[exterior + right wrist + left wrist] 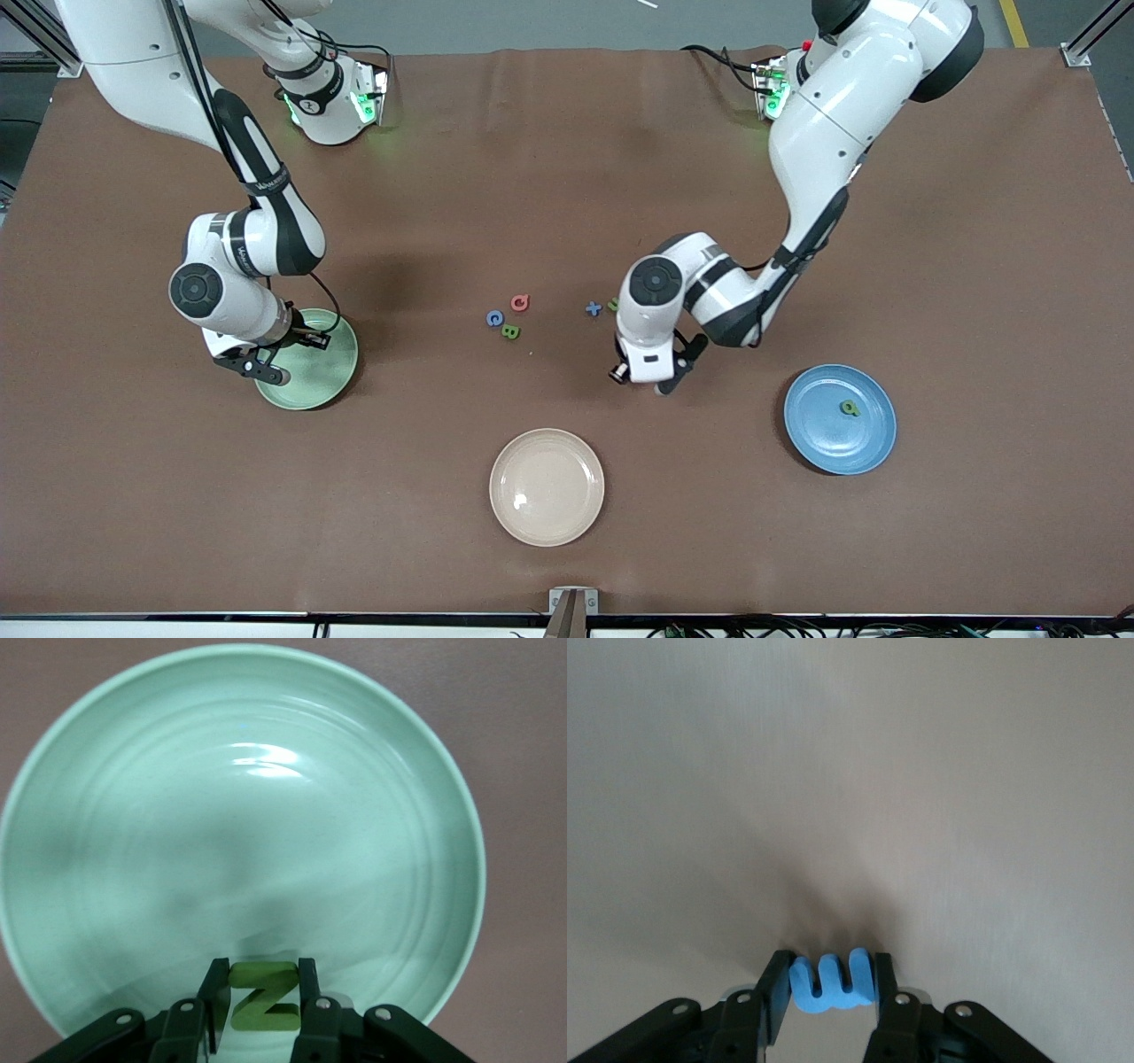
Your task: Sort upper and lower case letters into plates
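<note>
My left gripper [656,383] is down at the brown table, its jaws shut on a blue letter [831,985] that is pinched flat between both fingers. That letter is hidden in the front view. My right gripper [273,374] hangs over the pale green plate [323,372], shut on a green letter Z [263,997] above the plate's [248,815] bare inside. On the table's middle lie a red letter [520,303], a blue letter [494,318], a green letter [510,331], a blue cross-shaped letter [593,308] and a part-hidden green one [612,304]. The blue plate [824,443] holds one green letter [850,408].
A cream plate [547,486] stands nearest the front camera, between the two coloured plates. The brown mat [567,177] covers the whole table.
</note>
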Controlling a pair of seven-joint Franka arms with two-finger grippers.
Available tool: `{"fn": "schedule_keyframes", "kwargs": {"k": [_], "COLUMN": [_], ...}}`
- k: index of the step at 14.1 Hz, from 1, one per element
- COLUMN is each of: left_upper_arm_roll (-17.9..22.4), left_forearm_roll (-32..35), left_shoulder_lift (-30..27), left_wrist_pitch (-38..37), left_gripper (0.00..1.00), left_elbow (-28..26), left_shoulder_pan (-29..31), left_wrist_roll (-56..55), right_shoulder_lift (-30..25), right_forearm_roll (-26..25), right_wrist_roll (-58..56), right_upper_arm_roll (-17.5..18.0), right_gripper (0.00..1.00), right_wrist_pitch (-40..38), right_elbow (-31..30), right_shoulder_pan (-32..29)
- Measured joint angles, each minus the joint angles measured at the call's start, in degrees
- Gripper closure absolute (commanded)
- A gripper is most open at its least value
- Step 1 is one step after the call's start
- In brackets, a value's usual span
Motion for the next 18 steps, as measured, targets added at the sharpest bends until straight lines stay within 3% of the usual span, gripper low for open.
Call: {"fn": "schedule_keyframes", "kwargs": {"k": [1,2,3,7,12,15,18], "left_upper_arm_roll": [0.0,0.0,0.0,-0.2,-0.2,-0.2,-0.2], "left_forearm_roll": [0.0,0.0,0.0,0.1,0.1,0.1,0.1], "left_shoulder_lift": [-0.3,-0.8,-1.6,-5.9,-7.8,-7.8,-7.6], "left_wrist_pitch": [-0.4,-1.1,-2.3,-7.9,-10.5,-10.5,-10.4], "left_gripper": [1.00,1.00,1.00,1.00,0.99,0.97,0.84], "left_elbow": [0.1,0.3,0.4,0.7,0.1,-1.1,-1.5], "left_shoulder_pan": [1.3,2.7,4.1,9.2,17.1,21.0,23.5], "left_wrist_roll": [1.9,4.3,6.9,18.8,33.4,39.0,42.6], "right_shoulder_lift": [0.0,0.0,0.0,-0.5,-1.6,-1.9,-1.8], "right_forearm_roll": [0.0,0.0,0.0,0.9,7.8,7.9,7.9], "right_wrist_roll": [-0.3,-0.6,-0.8,-0.7,6.4,15.3,19.9], "right_upper_arm_roll": [0.0,0.0,0.0,0.7,6.0,6.9,7.1], "right_gripper": [0.67,0.28,0.00,0.00,0.00,0.00,0.00], "right_wrist_pitch": [0.1,0.1,0.1,0.2,-4.0,-4.8,-4.4], "right_elbow": [-0.1,-0.2,-0.2,0.1,5.3,7.6,9.2], "right_shoulder_pan": [-0.6,-1.1,-1.3,-1.4,0.4,6.8,15.5]}}
